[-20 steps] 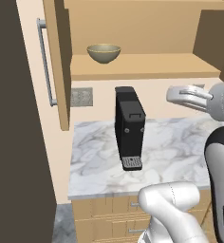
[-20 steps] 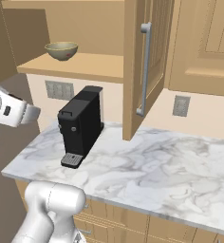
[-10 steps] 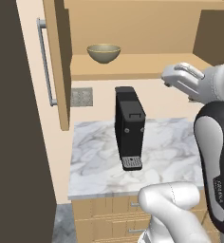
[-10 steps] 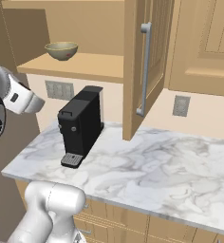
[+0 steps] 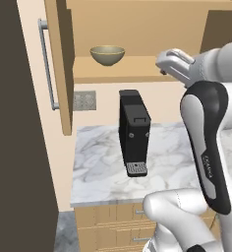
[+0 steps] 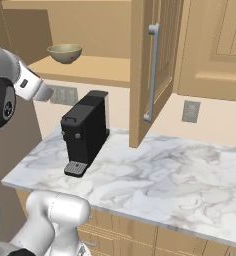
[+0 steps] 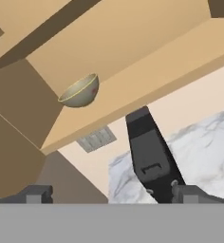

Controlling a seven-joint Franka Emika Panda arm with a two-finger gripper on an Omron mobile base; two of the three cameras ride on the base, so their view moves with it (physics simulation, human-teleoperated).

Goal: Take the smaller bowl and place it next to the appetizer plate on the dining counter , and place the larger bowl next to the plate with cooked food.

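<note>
Bowl first: the small olive-tan one with the pale rim sits alone on the open cupboard shelf, above and to the left of the black coffee machine, which stands on the marble counter below. To fetch it well, the hand should probably level out at shelf height, slide in under the cupboard top and take the rim on the near side, keeping clear of the open cupboard door left of the coffee machine. The gripper hangs above and to the right of the coffee machine, well apart from the bowl. Its fingers are spread wide, holding and touching nothing.
</note>
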